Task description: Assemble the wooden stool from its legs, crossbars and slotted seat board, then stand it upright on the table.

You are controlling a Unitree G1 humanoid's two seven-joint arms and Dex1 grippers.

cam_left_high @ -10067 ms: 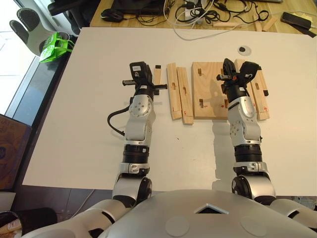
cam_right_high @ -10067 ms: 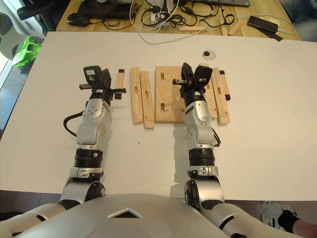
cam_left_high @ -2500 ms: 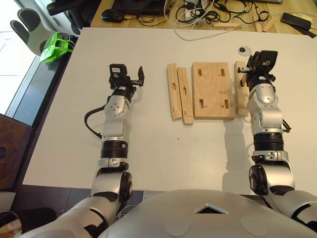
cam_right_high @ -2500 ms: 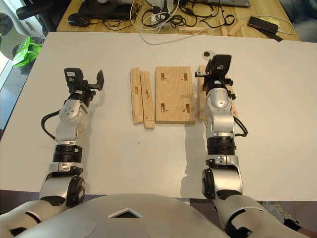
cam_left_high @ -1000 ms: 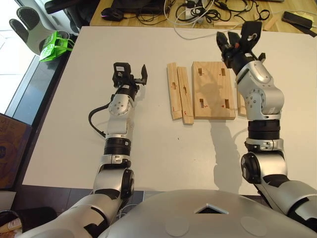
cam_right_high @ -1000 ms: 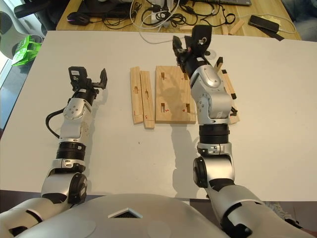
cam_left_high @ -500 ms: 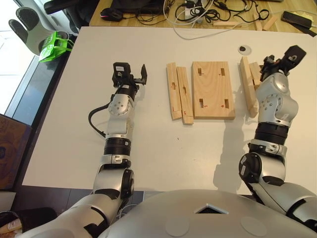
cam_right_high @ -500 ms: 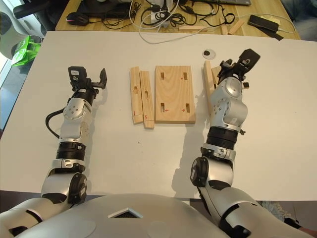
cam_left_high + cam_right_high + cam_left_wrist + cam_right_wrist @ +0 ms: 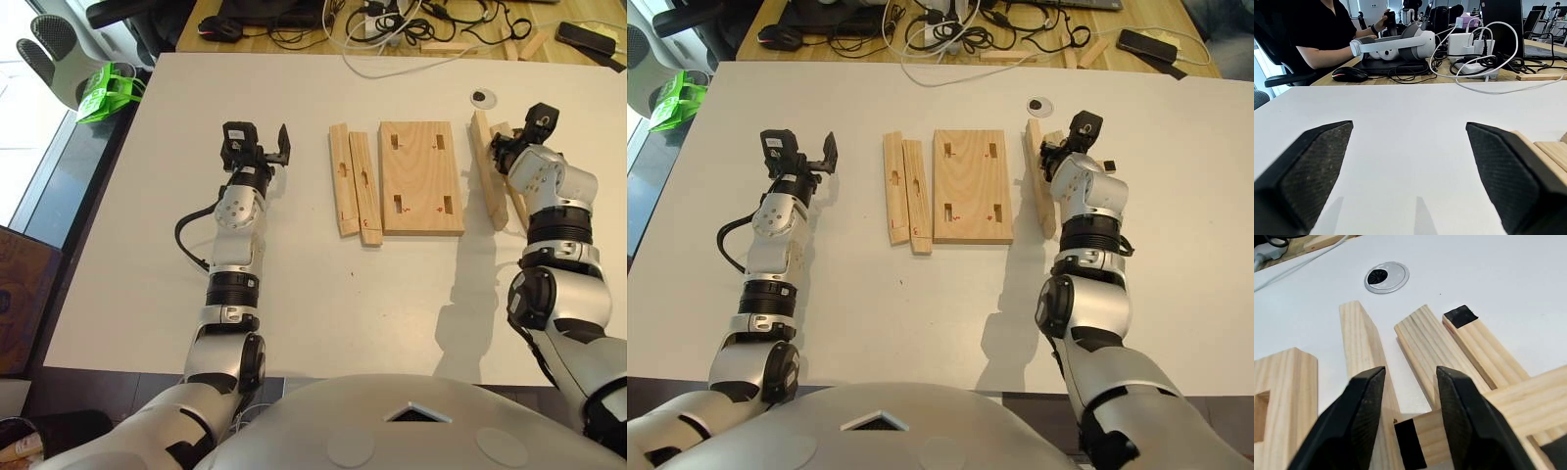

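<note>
- Left fingers (image 9: 1312,161): spread wide and holding nothing, over bare counter (image 9: 323,284) beside the two slotted bars (image 9: 353,186). Risk: with this hand idle, nothing is braced while the other side is worked.
- Right fingers (image 9: 1364,421): set narrowly apart with nothing clamped, low over the heap of sticks (image 9: 505,162) to the right of the seat board (image 9: 421,176). The dark-padded end of a crosswise stick (image 9: 1508,401) is seen in the gap.
- Risk, wrong piece: the sticks are stacked touching and crossing. A closing pinch could take two at once, or catch the crosswise stick by its end only, so that it swings or drops.
- Risk, tipping: the long leg (image 9: 487,171) stands on its narrow edge just beside the board. A brush from the wrist could knock it flat or push it against the board.
- Risk, scatter: lifting the top stick may drag those beneath it toward the round cable port (image 9: 481,98) or out of easy reach.
- Task state, as judged: nothing is joined yet; the board lies flat with its slots upward and all parts loose, so any shifted piece makes later alignment harder.
</note>
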